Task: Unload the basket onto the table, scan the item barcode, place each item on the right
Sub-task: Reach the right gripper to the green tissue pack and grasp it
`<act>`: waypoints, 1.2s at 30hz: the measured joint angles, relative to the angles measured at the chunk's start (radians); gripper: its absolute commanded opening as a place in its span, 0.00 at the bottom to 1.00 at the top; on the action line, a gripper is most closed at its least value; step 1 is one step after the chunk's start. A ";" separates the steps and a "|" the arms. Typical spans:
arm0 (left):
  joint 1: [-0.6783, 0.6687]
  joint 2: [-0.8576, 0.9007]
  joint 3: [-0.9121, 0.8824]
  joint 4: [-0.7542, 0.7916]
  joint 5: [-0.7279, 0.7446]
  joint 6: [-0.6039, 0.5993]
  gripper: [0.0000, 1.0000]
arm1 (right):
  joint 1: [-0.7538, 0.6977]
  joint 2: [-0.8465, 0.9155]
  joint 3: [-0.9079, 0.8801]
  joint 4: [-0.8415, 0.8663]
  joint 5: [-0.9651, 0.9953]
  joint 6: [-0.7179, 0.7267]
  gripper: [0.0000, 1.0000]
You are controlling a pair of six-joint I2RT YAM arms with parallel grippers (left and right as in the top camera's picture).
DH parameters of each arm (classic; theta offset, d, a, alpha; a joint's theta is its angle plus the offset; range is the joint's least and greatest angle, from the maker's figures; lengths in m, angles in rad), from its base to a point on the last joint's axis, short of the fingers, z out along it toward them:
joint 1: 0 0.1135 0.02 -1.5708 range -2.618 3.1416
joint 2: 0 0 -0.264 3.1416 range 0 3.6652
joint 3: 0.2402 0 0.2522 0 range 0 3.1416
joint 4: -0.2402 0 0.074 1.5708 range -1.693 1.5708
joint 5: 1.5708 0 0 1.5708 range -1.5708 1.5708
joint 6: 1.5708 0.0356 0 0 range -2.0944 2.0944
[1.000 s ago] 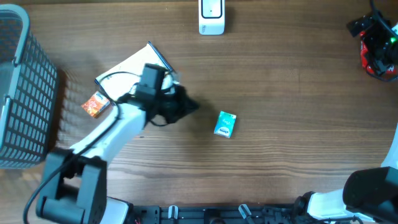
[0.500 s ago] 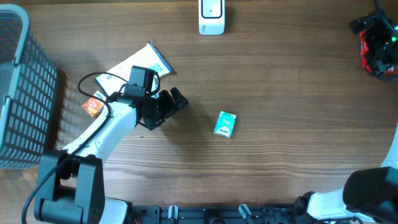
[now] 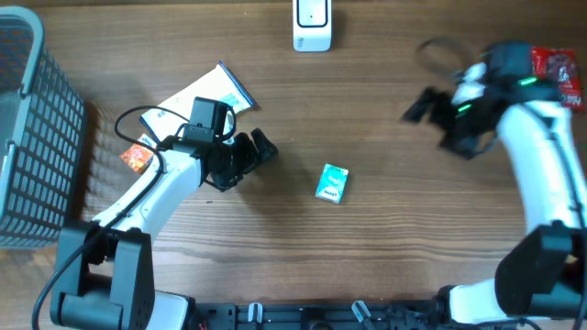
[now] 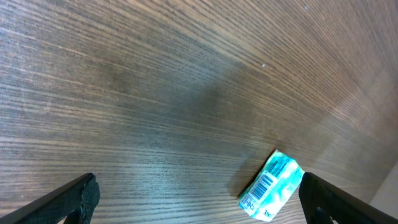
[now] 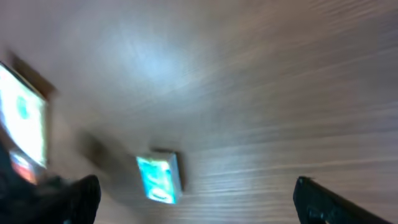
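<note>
With the left gripper [image 3: 255,154] and right gripper [image 3: 424,105] both spread wide and empty, the teal box [image 3: 332,183] lay flat at 4 o'clock from the left one, where a shallow pinch could have skidded it or covered its barcode [image 4: 265,183].

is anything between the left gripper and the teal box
Nothing visible. Only bare table lies between the left gripper and the box, and its jaws are open.
</note>
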 measured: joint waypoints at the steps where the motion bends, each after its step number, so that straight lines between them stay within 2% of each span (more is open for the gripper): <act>1: 0.000 0.000 0.000 -0.001 0.000 0.000 1.00 | 0.039 0.001 -0.067 0.046 -0.003 0.011 1.00; 5: 0.000 0.000 0.000 -0.002 -0.003 0.000 1.00 | 0.161 0.006 -0.295 0.303 -0.051 0.081 1.00; 11: 0.000 0.000 0.000 -0.002 -0.003 0.000 1.00 | 0.256 0.007 -0.362 0.364 -0.086 0.141 1.00; 12: 0.000 0.000 0.000 -0.002 -0.003 0.000 1.00 | 0.269 0.007 -0.364 0.380 -0.085 0.145 0.88; 14: 0.000 0.000 0.000 -0.002 -0.003 0.000 1.00 | 0.300 0.007 -0.364 0.394 -0.074 0.156 0.74; 18: 0.000 0.000 0.000 -0.002 -0.003 0.000 1.00 | 0.348 0.007 -0.365 0.395 -0.055 0.161 0.70; 22: 0.000 0.000 0.000 -0.002 -0.003 0.000 1.00 | 0.354 0.007 -0.375 0.418 -0.047 0.163 0.59; 30: 0.000 0.000 0.000 -0.002 -0.003 0.000 1.00 | 0.356 0.007 -0.544 0.648 -0.114 0.238 0.56; 34: 0.000 0.000 0.000 -0.002 -0.003 0.000 1.00 | 0.356 0.002 -0.570 0.688 -0.140 0.291 0.44; 36: 0.000 0.000 0.000 -0.002 -0.003 0.000 1.00 | 0.358 0.002 -0.577 0.689 -0.147 0.315 0.34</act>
